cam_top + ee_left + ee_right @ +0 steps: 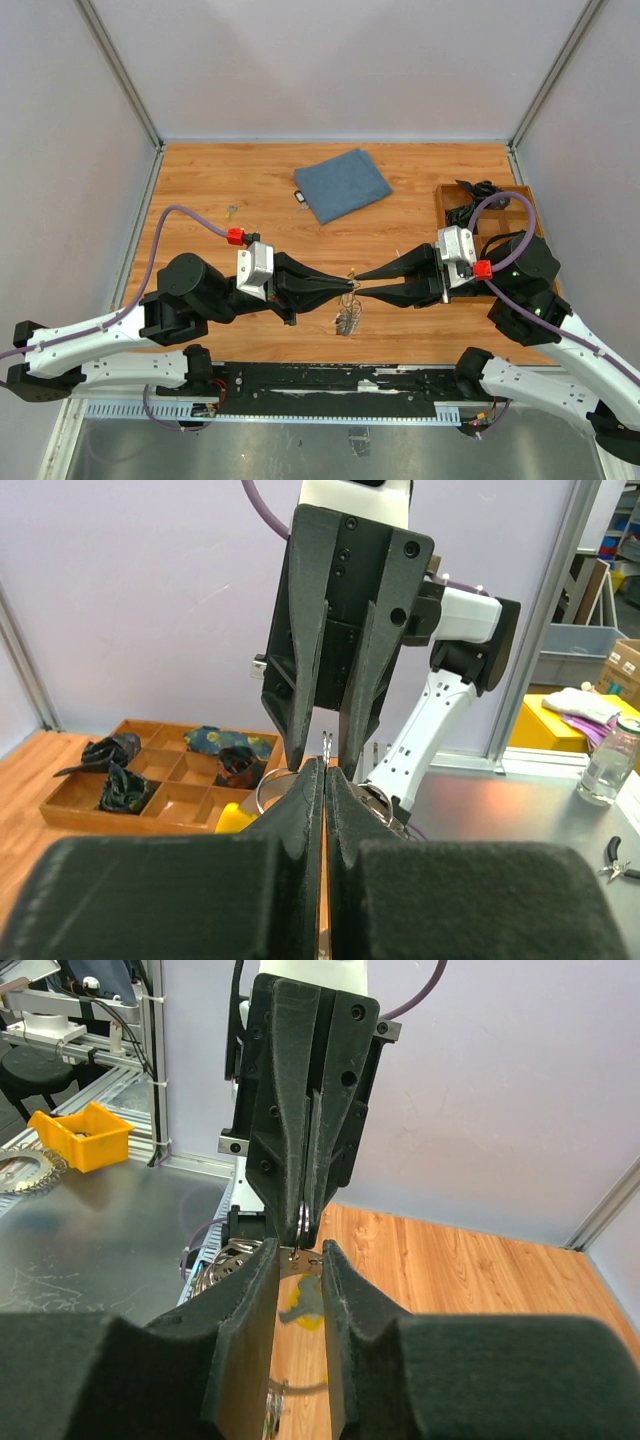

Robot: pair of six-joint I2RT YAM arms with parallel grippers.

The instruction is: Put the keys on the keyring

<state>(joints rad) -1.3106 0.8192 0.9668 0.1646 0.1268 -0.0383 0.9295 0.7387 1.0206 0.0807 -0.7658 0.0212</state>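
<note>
Where the two arms meet tip to tip above the table (250, 330), the left pincer (343, 288) is seen clenched. A thin grey wire, taken to be part of the keyring (301, 1218), is pinched between its fingers and juts just past their tips. The right pincer (300, 1260) is pointed straight at it, with its jaws held partly apart on either side of that wire. A small silver piece (300, 1254) is seen between its fingertips, but whether it is truly gripped cannot be told. Directly beneath the meeting tips a bunch of keys (347, 320) is hung from the wire; the table is not touched by it. A yellow key head (235, 818) is seen just below the left pincer's tips. Behind the right pincer's wrist a wooden tray (441, 210) holding dark items is set, and well beyond both pincers a blue cloth (342, 184) is laid flat.
</note>
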